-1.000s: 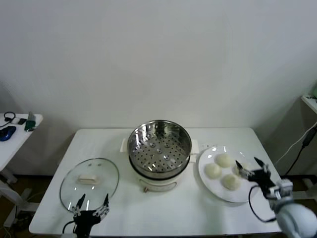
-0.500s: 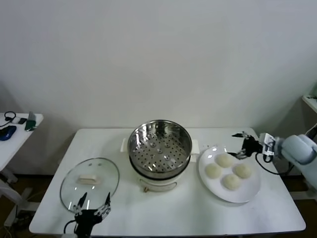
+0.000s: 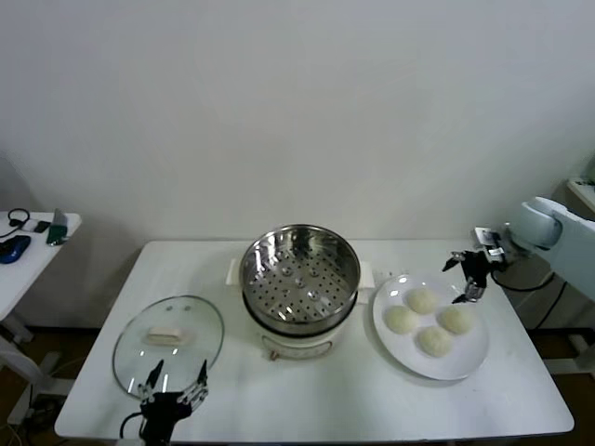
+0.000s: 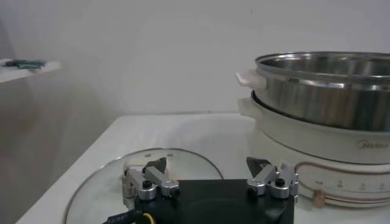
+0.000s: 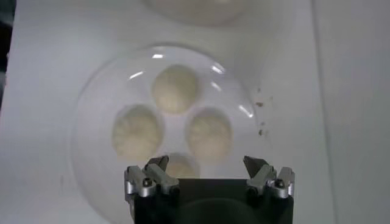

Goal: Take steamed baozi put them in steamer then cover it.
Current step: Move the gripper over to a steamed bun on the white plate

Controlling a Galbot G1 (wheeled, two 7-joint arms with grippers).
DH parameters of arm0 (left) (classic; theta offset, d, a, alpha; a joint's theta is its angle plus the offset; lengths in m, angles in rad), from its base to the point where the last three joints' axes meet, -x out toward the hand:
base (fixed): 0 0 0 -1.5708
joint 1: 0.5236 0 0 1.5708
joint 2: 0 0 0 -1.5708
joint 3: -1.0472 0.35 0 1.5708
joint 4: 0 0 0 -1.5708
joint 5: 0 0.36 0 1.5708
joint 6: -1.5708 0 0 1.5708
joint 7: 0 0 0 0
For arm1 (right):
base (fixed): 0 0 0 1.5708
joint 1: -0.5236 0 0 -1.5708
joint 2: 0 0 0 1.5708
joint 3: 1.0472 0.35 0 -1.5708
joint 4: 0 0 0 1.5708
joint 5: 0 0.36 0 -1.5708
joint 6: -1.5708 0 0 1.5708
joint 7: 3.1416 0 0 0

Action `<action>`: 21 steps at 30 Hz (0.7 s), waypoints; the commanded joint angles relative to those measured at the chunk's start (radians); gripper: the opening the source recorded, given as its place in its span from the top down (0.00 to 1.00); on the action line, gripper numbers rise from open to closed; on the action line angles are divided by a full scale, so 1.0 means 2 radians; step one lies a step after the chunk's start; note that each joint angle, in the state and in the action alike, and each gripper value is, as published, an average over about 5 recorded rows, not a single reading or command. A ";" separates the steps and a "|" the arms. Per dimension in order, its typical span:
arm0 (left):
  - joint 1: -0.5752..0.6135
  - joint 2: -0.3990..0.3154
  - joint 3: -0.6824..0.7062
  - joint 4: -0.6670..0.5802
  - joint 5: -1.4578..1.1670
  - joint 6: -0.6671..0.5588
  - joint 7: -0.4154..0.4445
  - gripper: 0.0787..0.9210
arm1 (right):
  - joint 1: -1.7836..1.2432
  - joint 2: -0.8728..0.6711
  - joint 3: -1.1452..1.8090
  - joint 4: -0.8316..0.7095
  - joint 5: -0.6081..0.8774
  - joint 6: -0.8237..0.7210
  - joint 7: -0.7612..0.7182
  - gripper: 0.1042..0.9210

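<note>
on the white table (image 3: 307,400) my right gripper (image 3: 469,269) hung above the far right edge of the white plate (image 3: 469,358), its fingers spread wide and nothing between them. from its wrist camera i looked straight down between those spread fingers (image 5: 149,179) at the four steamed baozi (image 5: 175,88), which sat clustered on the plate, close together; the one nearest the gripper was partly hidden behind it. in the head view the same baozi (image 3: 421,300) lay on the plate just to the right of the steamer (image 3: 299,269). the steamer was a shiny steel basket with a perforated bottom, sitting on its white cooker base (image 3: 297,346) in the middle of the table, and i saw nothing inside it. the cover (image 3: 168,346), a clear glass lid with a cream bar handle, lay flat on the table to the left of the steamer, apart from it. my left gripper (image 3: 174,395) hung above the near edge of the table, just at the near rim of the cover, fingers also spread and holding nothing. a side table (image 3: 28,246) with small items stood off to the left.
</note>
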 commanded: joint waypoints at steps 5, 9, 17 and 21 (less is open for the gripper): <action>-0.001 -0.002 0.001 0.013 0.000 -0.004 -0.001 0.12 | -0.015 0.078 -0.035 -0.081 -0.008 0.001 0.009 0.12; -0.001 -0.002 0.002 0.019 0.002 -0.007 -0.002 0.12 | -0.046 0.100 -0.004 -0.102 -0.016 0.000 0.033 0.12; 0.000 -0.004 0.005 0.022 0.006 -0.008 -0.002 0.12 | -0.084 0.130 0.039 -0.137 -0.032 -0.003 0.060 0.12; 0.002 -0.005 0.006 0.021 0.009 -0.008 -0.002 0.12 | -0.092 0.136 0.047 -0.147 -0.042 -0.005 0.062 0.12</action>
